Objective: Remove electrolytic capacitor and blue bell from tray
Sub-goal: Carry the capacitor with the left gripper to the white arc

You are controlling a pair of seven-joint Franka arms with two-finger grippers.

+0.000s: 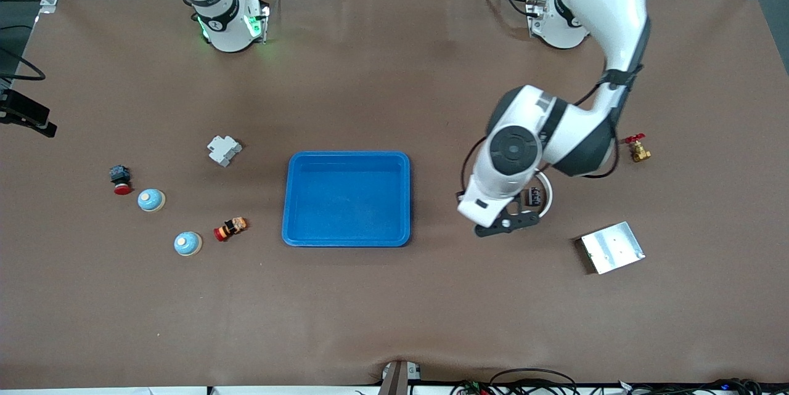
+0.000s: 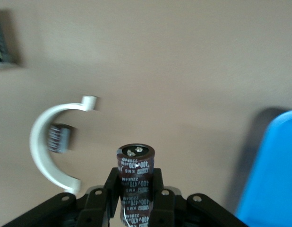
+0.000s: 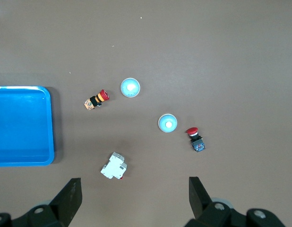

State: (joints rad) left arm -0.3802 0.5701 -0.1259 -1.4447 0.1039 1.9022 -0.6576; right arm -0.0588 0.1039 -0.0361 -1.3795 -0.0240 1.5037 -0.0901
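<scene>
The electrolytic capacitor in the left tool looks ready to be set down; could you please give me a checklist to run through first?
1. Left tool shut on the electrolytic capacitor: ok.
2. Capacitor outside the tray: ok.
3. Bare table under the capacitor: cannot tell; the white ring and a small ribbed block lie close by.
4. Tray holds no parts: ok.
5. Blue bells on the table, outside the tray: ok.
6. Right tool open, waiting above the table: ok.
</scene>
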